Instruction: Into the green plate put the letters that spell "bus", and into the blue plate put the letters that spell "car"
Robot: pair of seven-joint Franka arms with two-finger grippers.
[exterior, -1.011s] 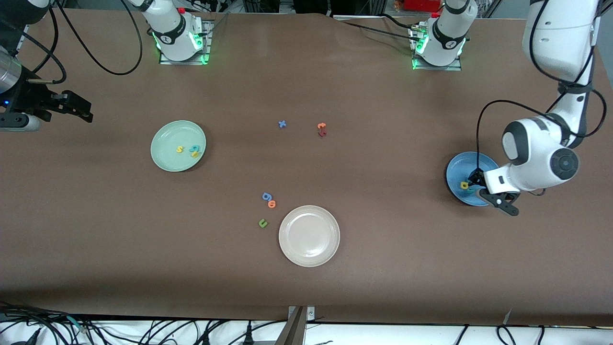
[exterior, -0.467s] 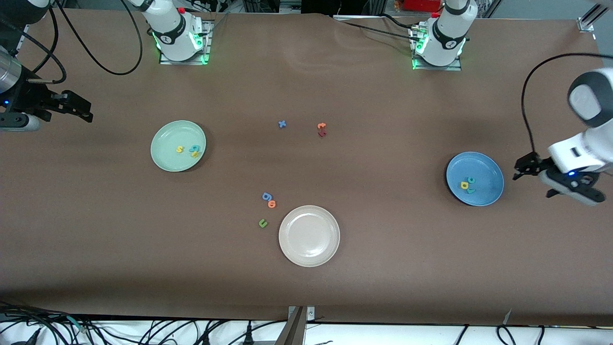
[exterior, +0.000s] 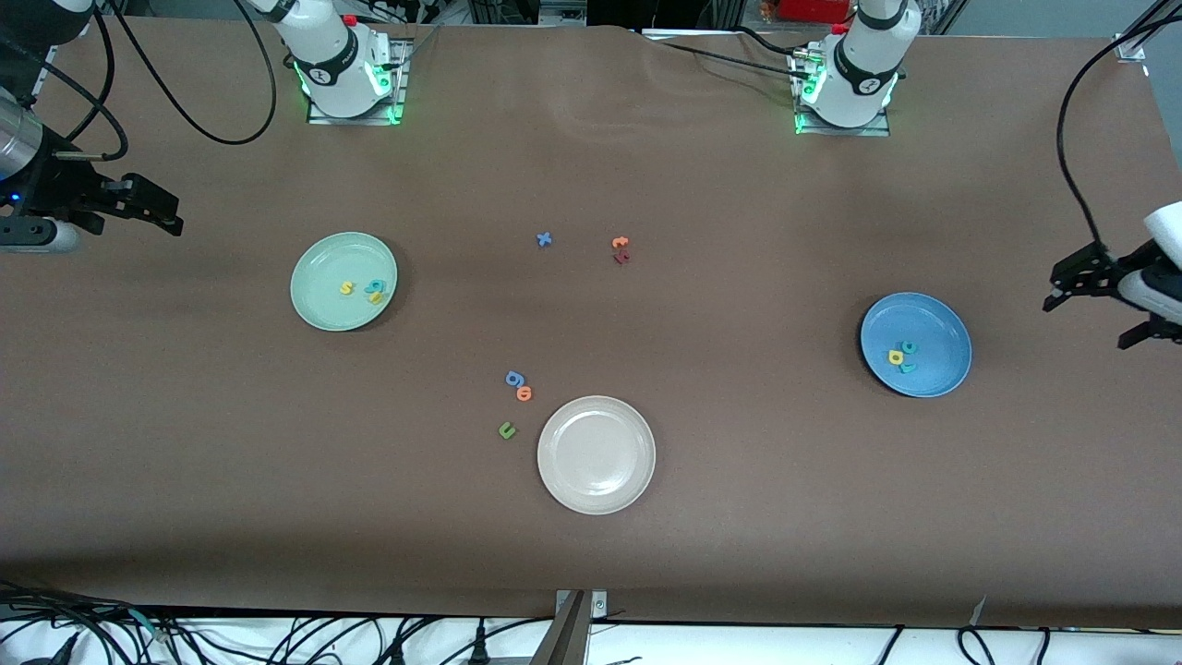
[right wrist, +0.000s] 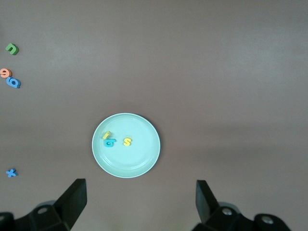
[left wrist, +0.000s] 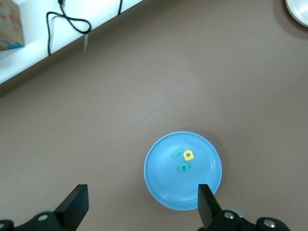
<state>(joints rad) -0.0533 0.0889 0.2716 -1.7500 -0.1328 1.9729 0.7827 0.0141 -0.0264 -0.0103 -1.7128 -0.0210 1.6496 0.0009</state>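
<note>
Brown table; pale mint green plate (exterior: 343,281), round.

The left gripper (exterior: 1099,309) sits half off the front view's right edge, its arm almost wholly cut away. The right gripper (exterior: 152,211) pokes in at that view's left edge, arm cropped too. In the green plate (exterior: 319,309) the teal b (exterior: 374,286) overlaps the yellow u (exterior: 376,297), so neither shape reads cleanly. The dark red letter (exterior: 621,258) under the orange t (exterior: 620,243) is too small to name. In the left wrist view, the beige-white plate (left wrist: 299,9) is clipped at the upper right corner.
</note>
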